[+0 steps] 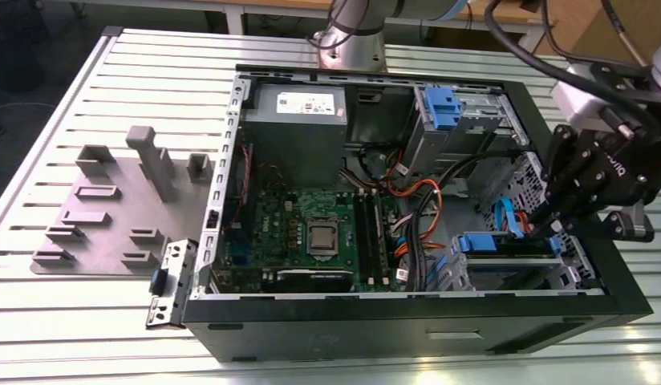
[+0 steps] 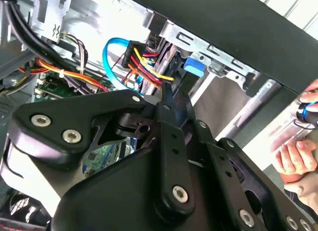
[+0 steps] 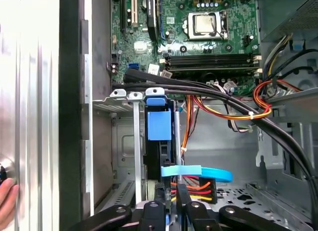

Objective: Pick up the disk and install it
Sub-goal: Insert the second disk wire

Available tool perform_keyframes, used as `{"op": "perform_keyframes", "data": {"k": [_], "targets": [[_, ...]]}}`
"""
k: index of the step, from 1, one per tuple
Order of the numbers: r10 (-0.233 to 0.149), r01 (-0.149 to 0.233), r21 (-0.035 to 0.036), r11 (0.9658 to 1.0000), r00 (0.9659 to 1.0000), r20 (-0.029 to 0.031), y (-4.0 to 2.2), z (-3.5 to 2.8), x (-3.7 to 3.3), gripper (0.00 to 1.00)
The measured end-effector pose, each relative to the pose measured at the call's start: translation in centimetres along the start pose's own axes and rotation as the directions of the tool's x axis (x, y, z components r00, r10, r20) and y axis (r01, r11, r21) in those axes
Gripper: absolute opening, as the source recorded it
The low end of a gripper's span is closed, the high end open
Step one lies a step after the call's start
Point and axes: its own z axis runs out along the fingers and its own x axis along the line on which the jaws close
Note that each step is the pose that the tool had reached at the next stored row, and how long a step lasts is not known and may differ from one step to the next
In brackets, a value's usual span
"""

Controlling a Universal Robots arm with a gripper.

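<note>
Hand: the hand [image 1: 552, 228] reaches into the open computer case [image 1: 416, 321], fingers drawn narrow, just above the disk's edge.
Disk: the disk [image 3: 159, 124] stands on edge just ahead of the fingertips, blue caddy frame sitting in the drive bay [image 3: 126, 99].
Why: probably nearly closed to press the disk down in its bay.
Cables: blue data cable [image 3: 198, 172] crosses close beside the fingers.

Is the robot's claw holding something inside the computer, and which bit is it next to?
No. The gripper has its empty fingers nearly closed at the rear edge of the disk, the end beside the cable plugs, while the disk stands upright in its bay.
</note>
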Motion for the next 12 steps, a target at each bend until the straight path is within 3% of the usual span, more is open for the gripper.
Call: {"op": "perform_keyframes", "data": {"k": [4, 7, 9, 12], "targets": [[0.0, 0.0, 0.0042, 1.0, 1.0, 0.0008, 0.08, -0.37, 0.01, 0.24], [-0.001, 0.001, 0.0206, 0.9998, 0.9999, 0.0106, 0.41, -0.36, 0.03, 0.24], [-0.001, 0.001, 0.0299, 0.9996, 0.9999, 0.0128, 0.71, -0.34, 0.05, 0.24], [-0.001, 0.001, 0.034, 0.9994, 0.9999, 0.0133, 0.88, -0.32, 0.07, 0.24]]}}
